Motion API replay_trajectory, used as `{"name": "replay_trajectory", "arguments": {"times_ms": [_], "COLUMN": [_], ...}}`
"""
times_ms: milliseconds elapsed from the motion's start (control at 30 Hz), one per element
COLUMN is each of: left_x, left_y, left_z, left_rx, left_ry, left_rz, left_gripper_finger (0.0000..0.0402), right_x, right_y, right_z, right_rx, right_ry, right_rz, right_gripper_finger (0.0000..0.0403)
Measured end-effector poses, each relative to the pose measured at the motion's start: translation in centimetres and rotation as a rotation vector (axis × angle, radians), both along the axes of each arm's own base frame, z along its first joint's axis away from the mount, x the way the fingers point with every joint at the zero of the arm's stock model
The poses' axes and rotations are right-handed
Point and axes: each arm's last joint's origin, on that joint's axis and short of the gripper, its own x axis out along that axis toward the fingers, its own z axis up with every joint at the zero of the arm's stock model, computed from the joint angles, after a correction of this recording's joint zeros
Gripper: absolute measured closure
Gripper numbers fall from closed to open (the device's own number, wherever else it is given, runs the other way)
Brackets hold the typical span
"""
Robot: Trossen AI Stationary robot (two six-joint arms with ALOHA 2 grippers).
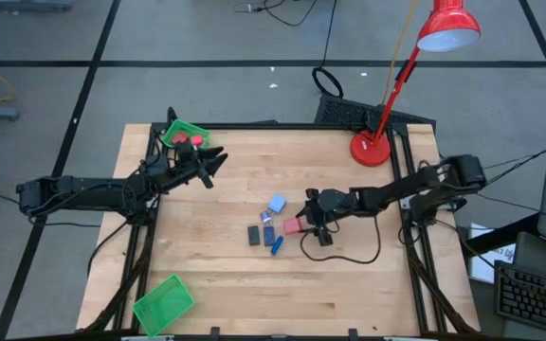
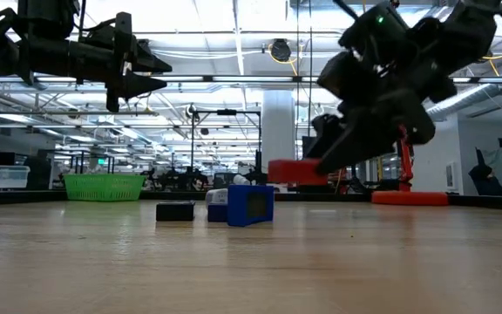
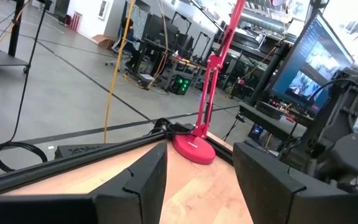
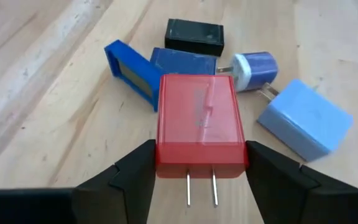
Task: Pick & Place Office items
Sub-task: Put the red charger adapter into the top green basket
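My right gripper point(image 1: 303, 222) is shut on a red plug-shaped block point(image 4: 201, 124) near the table's middle. Just to its left the other office items lie flat on the wood: a light-blue block point(image 1: 277, 203), a black rectangle point(image 1: 253, 235), a dark blue block point(image 1: 268, 234) and a blue stick point(image 1: 277, 244). In the right wrist view a blue round plug point(image 4: 253, 68) lies among them. My left gripper point(image 1: 212, 163) hangs open and empty high above the table, beside the far-left green tray point(image 1: 174, 131), which holds a red piece point(image 1: 197, 140). My right gripper pinches the red block by its two long sides, next to the prong end point(image 4: 166, 163), one finger point(image 4: 135, 169) on each side. The two metal prongs point(image 4: 201, 186) point back toward the wrist. The block lies level and is lifted clear of the table point(image 2: 299, 171).
A red desk lamp stands with its base point(image 1: 371, 149) at the far right corner. A second green tray point(image 1: 164, 303) sits at the near left corner. A thin black cable point(image 1: 349, 258) loops on the wood near my right gripper. The table's near middle is bare wood.
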Motion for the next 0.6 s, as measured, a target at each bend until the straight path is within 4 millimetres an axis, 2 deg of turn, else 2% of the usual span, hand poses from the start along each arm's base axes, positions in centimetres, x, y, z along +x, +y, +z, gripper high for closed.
{"name": "replay_trajectory", "arguments": {"times_ms": [233,467,600], "left_x": [0.0,0.0,0.6], "left_y": [0.0,0.0,-0.3], "left_z": [0.0,0.0,-0.4], "left_rx": [-0.02,-0.067,-0.069], "left_ry": [-0.01,-0.039,-0.02], "left_rz": [-0.002,-0.01,-0.039], "left_gripper_finger": [0.0215,0.0215,0.0215], "right_x": [-1.7,-2.4,-2.9], "right_y": [-0.5,-0.7,-0.8], "right_z": [2.5,5.1,6.5], "right_rx": [-0.143,-0.248,-0.379], "right_ry": [0.004,-0.115,-0.175], "right_rz": [-0.116,-0.124,-0.166], "right_gripper_finger": [0.0193,0.0192,0.0192]}}
